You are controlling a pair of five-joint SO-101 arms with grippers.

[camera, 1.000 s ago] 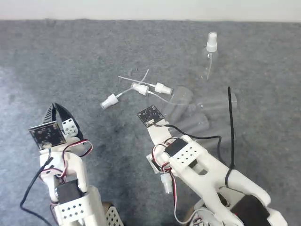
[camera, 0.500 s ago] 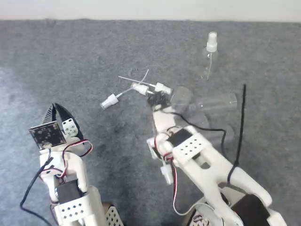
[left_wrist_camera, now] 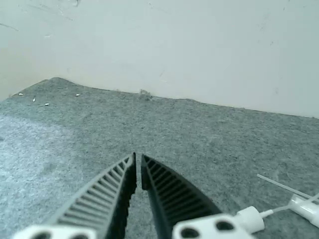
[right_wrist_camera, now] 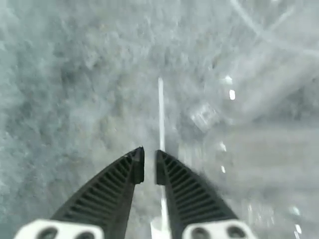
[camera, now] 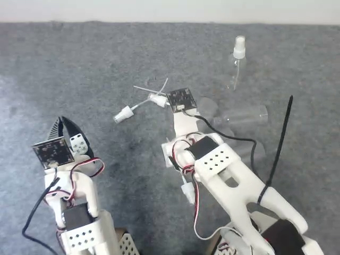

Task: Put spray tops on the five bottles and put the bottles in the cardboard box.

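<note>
Right gripper (right_wrist_camera: 149, 167) advanced over grey felt (right_wrist_camera: 60, 74), ribbed jaws nearly closed astride thin clear tube (right_wrist_camera: 160, 109); left gripper (left_wrist_camera: 138, 164) closed

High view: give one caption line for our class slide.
Right arm stretched over loose white plastic spray tops on grey carpet, clear plastic bottles lying alongside, one capped clear bottle standing behind.
</note>
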